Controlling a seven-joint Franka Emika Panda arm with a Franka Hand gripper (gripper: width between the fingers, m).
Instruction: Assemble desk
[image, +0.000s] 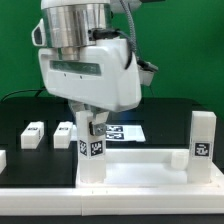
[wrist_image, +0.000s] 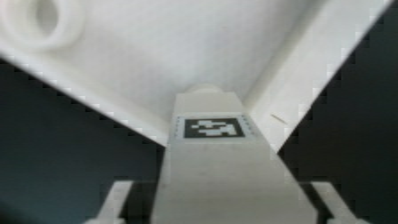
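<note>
While gripper clamps held leg: step in hand judged to be fitting this leg into a corner of the desk top.
Gripper state: fingers closed against two opposite sides of the held leg. The leg runs straight between them in the wrist view, with its tag facing the camera.
Held leg, position: upright, foot on the desk top at the corner toward the exterior view's left. Whether it is fully home in its socket cannot be told; the joint is hidden.
Desk top, position: flat on the black table, at the front of the exterior view, raised rim up. One round socket shows unfilled in the wrist view.
Second leg: upright at the corner toward the exterior view's right, clear of the gripper.
Loose legs: two, lying on the table beyond the desk top, toward the exterior view's left.
Marker board: flat on the table behind the desk top, partly hidden by the arm.
Progress (judgement): one leg stands, one is in hand, two are not yet fitted.
Next move (judgement): hold the leg vertical over its socket and press or twist it home, whichever the socket takes. Release only once it stands unaided.
Risk (judgement): a tilted leg may jam, and a sideways push may slide the desk top.
</note>
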